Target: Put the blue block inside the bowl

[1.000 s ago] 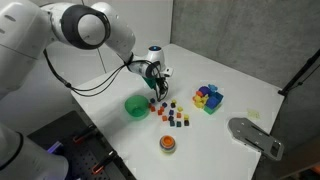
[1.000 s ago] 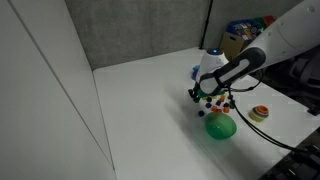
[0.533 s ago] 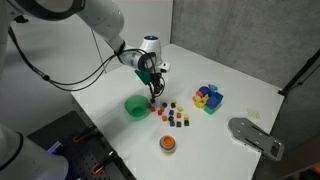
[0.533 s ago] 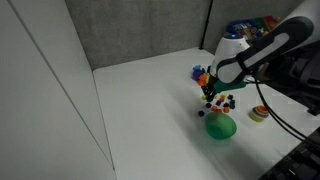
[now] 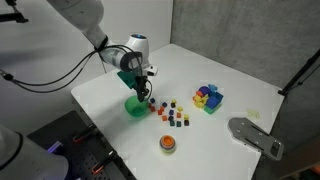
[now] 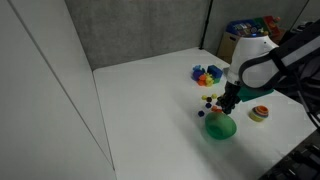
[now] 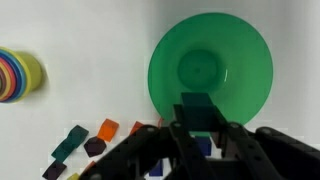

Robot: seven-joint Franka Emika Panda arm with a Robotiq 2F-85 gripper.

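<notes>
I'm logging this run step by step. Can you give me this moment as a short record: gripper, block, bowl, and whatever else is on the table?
gripper: shut on the blue block, hovering above the edge of the bowl
blue block: between the fingers, in the air, not yet in the bowl
bowl: green, upright, nothing inside
small loose blocks: scattered on the table beside the bowl
pile of coloured blocks: farther from the bowl
orange-red round object: apart from the bowl
task state: block not yet released
</notes>
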